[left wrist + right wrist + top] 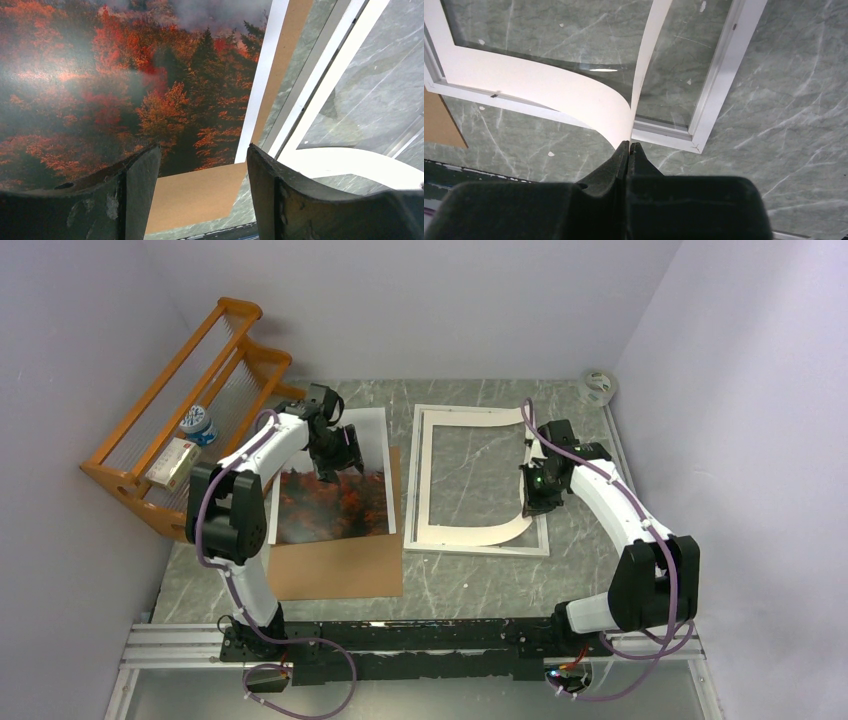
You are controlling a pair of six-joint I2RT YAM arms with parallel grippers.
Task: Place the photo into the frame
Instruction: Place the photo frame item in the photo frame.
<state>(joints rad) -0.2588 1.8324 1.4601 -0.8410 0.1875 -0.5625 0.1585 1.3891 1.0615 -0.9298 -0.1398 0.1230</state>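
The photo (335, 502), red-orange trees with a white border, lies flat on the brown backing board (335, 568) left of centre. My left gripper (336, 468) is open and empty just above the photo (100, 90), near its right edge, with the board (200, 192) between its fingers (202, 147). The white frame (470, 547) with its clear pane lies flat on the table at centre right. My right gripper (533, 506) is shut on the edge of a white mat sheet (574, 95). The sheet curls up from the frame (719, 80) to the shut jaws (629, 145).
An orange wooden rack (140, 410) stands at the back left with a bottle (200, 424) and a small box (172, 462) in it. A tape roll (598, 388) sits at the back right corner. Walls close in on both sides.
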